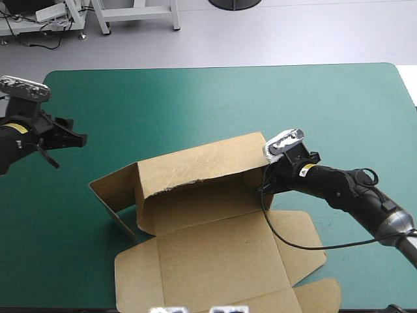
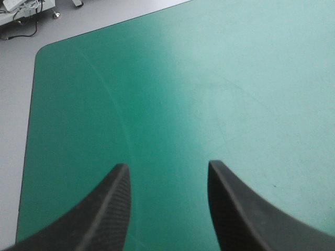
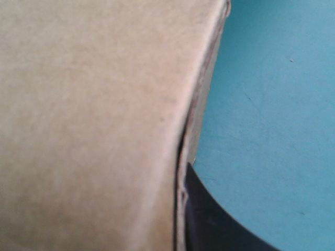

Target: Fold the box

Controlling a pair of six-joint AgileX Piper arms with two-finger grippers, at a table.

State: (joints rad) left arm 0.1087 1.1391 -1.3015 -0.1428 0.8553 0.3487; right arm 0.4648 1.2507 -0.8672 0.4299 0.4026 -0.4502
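In the high view the brown box point(image 1: 208, 248) lies in the lower middle of the frame, on the teal-green tabletop point(image 1: 195, 98). Its wide base panel is flat, and it reaches close to the bottom edge of the frame. More flat flaps point(image 1: 300, 251) are spread at the lower right. The long back wall point(image 1: 202, 166) is raised across the centre of the frame, and at its left end a side flap point(image 1: 114, 189) stands up and points to the left. The right gripper point(image 1: 264, 175) comes in from the right of the frame and sits at the right end of this raised wall. In the right wrist view the board is between its fingers: one black finger point(image 3: 209, 219) lies tight against the edge of the board, and the board covers the other, so the gripper is nearly closed on the wall and has hold of it. The left gripper point(image 1: 77, 138) hangs at the left of the frame, well apart from the box. Its two fingers point(image 2: 104, 214) stand wide apart over the bare cover and hold nothing.
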